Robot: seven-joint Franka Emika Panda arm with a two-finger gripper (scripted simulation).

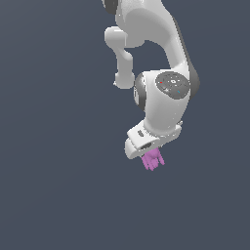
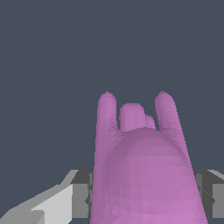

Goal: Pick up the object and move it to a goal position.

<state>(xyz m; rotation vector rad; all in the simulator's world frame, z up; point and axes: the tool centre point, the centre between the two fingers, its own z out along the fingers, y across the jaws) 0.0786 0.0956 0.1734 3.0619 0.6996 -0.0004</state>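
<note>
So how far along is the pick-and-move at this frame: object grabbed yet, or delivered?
Done: the pick looks made. The pink-purple object sits at the gripper in the exterior view, and in the wrist view it fills the space between the fingers. In hand: the object is being held by the arm. Left: delivery. No goal marker shows in either view, so how close it is cannot be told.

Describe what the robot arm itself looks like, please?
The arm is glossy white, built of rounded, bulging segments with dark grey bands at the joints. One joint carries a dark round cap with tiny coloured dots. The gripper is a white block with grey fingers. No cables show.
</note>
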